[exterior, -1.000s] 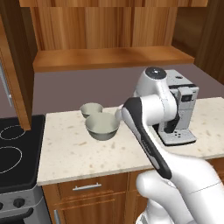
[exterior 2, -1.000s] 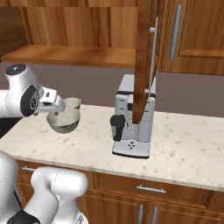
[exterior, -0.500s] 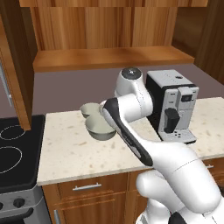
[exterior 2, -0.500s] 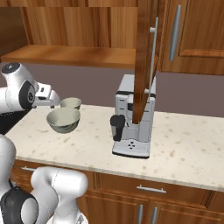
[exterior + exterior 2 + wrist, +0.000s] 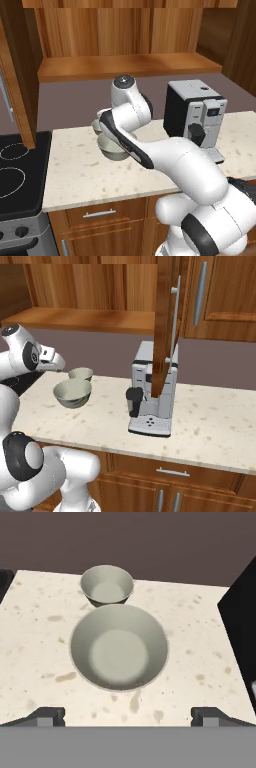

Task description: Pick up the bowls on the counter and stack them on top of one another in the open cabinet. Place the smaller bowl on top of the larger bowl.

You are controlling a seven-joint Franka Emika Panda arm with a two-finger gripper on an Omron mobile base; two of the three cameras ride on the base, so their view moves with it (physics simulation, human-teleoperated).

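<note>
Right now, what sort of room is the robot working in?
It looks like a home kitchen. A speckled stone counter sits over wooden drawers, with a coffee machine on it, a black stovetop beside it, and wooden wall cabinets above. Two bowls sit on the counter.

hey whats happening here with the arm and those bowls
The robot arm has its tool above the larger bowl, fingers spread wide and holding nothing. Both bowls sit on the counter, the smaller bowl right behind the larger one. The open cabinet shelf above holds no bowl yet. A coffee machine stands to the side.
</note>
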